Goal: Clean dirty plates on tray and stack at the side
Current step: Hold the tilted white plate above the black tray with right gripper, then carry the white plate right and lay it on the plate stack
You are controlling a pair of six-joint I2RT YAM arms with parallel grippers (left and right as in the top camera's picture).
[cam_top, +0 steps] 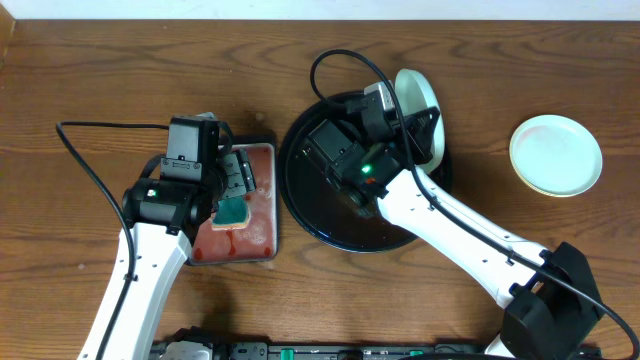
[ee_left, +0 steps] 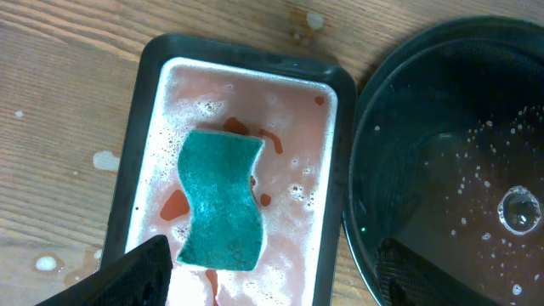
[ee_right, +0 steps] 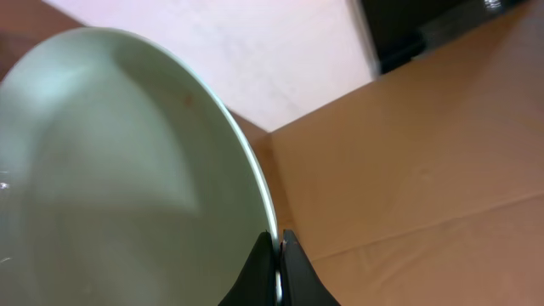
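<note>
While the right gripper (ee_right: 276,259) clamps a mint plate (ee_right: 127,170) over the round black tray (cam_top: 300,200), the left gripper (ee_left: 274,279) gapes. It holds nothing

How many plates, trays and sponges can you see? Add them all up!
Plates: 2 sure ones, the tilted plate and the side plate, which may hide another beneath
Trays: 2, the round black tray and the small rectangular tray
Sponges: 1, the green sponge
Total: 5
</note>
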